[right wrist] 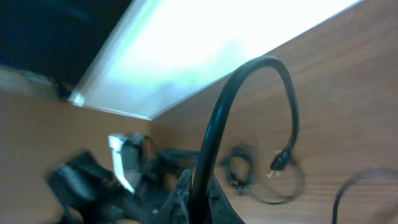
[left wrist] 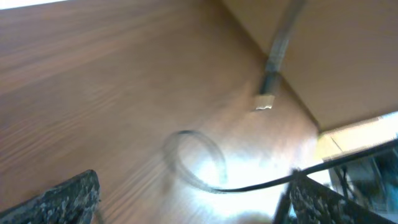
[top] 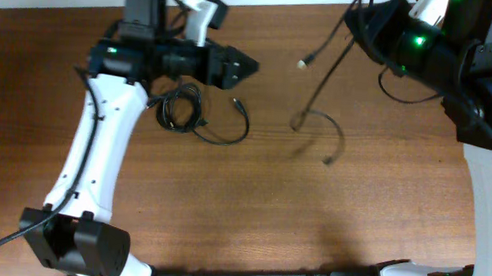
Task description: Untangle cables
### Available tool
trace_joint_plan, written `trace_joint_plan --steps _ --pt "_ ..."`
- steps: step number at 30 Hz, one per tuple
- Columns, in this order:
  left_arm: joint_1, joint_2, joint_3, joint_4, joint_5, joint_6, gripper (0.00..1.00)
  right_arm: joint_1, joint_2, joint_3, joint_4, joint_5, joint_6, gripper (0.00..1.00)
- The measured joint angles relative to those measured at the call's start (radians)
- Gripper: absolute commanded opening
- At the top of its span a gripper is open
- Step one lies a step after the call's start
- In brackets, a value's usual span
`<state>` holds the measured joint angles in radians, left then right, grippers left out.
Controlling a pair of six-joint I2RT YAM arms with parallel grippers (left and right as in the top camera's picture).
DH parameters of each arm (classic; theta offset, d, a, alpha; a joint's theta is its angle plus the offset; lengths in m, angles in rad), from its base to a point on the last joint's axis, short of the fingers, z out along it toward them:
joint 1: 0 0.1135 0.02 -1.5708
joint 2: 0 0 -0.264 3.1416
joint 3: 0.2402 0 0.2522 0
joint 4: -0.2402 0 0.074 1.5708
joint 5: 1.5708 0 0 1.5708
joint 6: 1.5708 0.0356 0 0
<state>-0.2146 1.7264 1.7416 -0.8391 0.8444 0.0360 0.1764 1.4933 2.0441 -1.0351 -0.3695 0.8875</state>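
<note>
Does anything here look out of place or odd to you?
One cable hangs stretched from the shut right gripper instead of lying flat; a coiled bundle lies tangled beside the left arm.

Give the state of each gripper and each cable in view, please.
left gripper: open, holding nothing.
right gripper: shut on the held cable.
held cable: raised at one part, with its lower loop on the table.
bundle: coiled, lying on the table, not gripped.
</note>
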Motion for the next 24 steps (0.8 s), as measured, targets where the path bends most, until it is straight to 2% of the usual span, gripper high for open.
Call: trace_joint_plan --steps 2,5,9,10,12,15,16,17,18,19,22,24 --pt "-0.081 0.000 0.001 0.072 0.082 0.035 1.00 0.000 0.001 0.000 0.021 0.005 0.239 0.04" --pt "-0.117 0.000 0.002 0.129 0.224 0.087 1.00 0.000 0.020 0.000 0.078 0.009 0.361 0.04" --pt "-0.125 0.000 0.002 0.159 0.339 0.114 0.96 0.000 0.050 0.000 0.087 0.031 0.424 0.04" --pt "-0.125 0.000 0.003 0.177 0.352 0.120 0.99 0.000 0.051 0.000 0.087 0.030 0.426 0.04" --pt "-0.125 0.000 0.003 0.252 0.364 0.129 0.99 0.000 0.051 0.000 0.089 -0.014 0.451 0.04" --pt "-0.150 0.000 0.004 0.283 0.369 0.129 0.99 0.000 0.051 0.000 0.093 -0.041 0.475 0.04" --pt "-0.169 0.000 0.004 0.283 0.352 0.129 0.91 0.000 0.051 0.000 0.094 -0.045 0.475 0.04" --pt "-0.188 0.000 0.004 0.283 0.325 0.129 0.69 0.000 0.051 0.000 0.094 -0.052 0.475 0.04" --pt "-0.208 0.000 0.004 0.283 0.303 0.132 0.55 0.000 0.051 0.000 0.093 -0.063 0.475 0.04" --pt "-0.221 0.000 0.004 0.283 0.292 0.134 0.53 0.000 0.051 0.000 0.093 -0.067 0.476 0.04" --pt "-0.229 0.000 0.004 0.283 0.273 0.135 0.29 0.000 0.051 0.000 0.088 -0.055 0.476 0.04" --pt "-0.228 0.000 0.004 0.282 0.266 0.130 0.20 0.000 0.051 0.000 0.086 -0.048 0.477 0.04"
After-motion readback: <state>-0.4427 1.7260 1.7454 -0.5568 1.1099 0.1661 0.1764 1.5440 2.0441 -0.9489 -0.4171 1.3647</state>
